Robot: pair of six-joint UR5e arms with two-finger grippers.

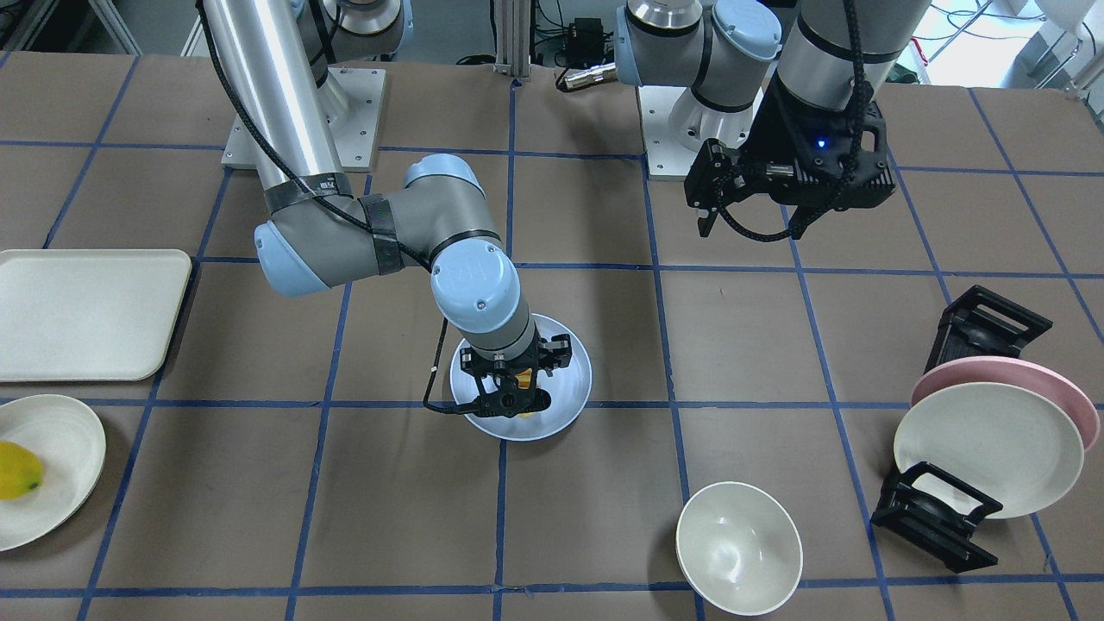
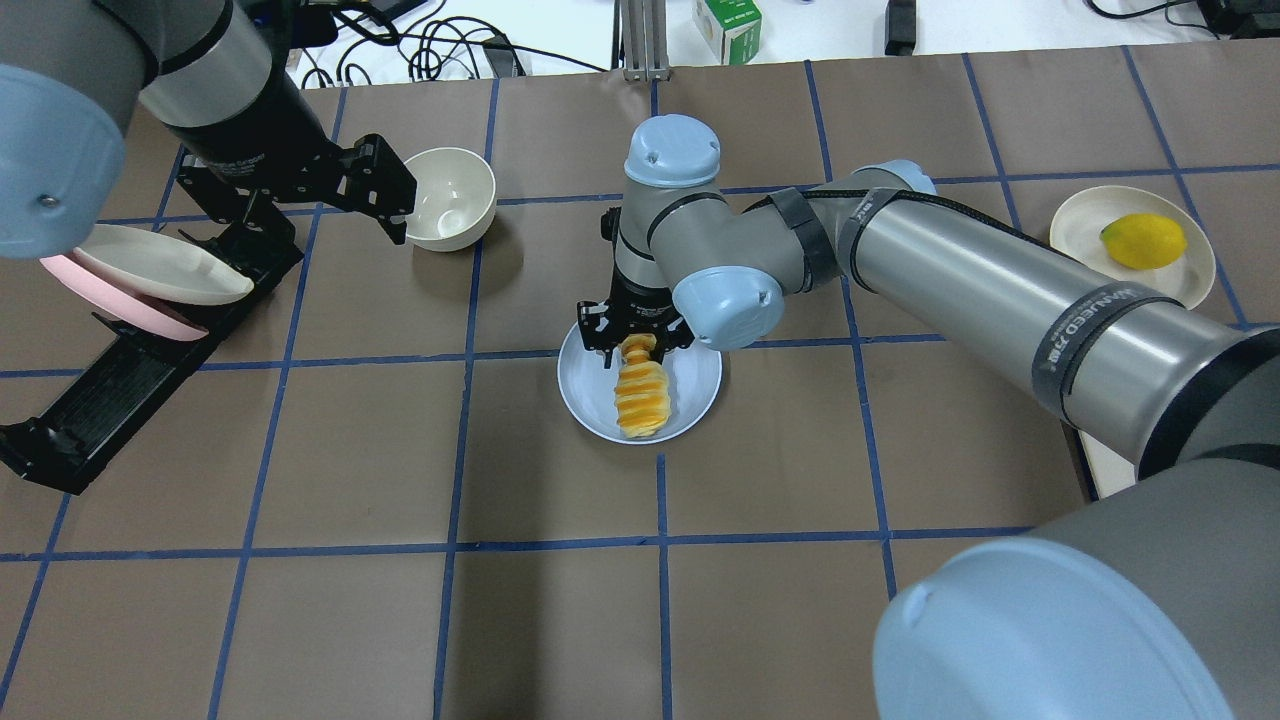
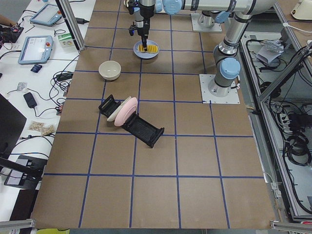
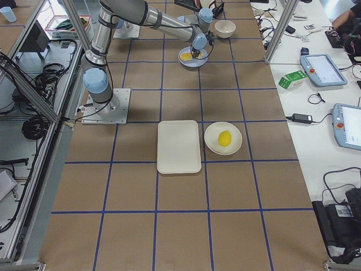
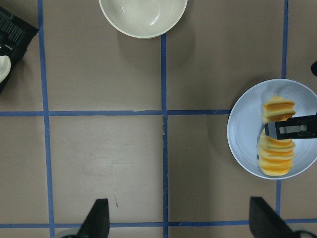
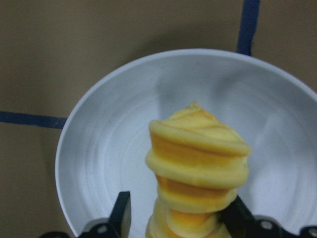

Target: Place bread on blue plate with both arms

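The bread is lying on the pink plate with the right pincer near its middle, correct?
Not quite. The bread lies on the blue plate, as the overhead exterior view shows. The right pincer is near the middle of it.

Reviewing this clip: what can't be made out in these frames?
- Whether the right tool grips the bread: the right wrist view's bottom edge cuts off the contact.
- Most of the bread, front-facing view: the right arm covers it.
- Most of the pink plate, front-facing view: the cream plate overlaps it.
- Bread's ridges, side views: too small.
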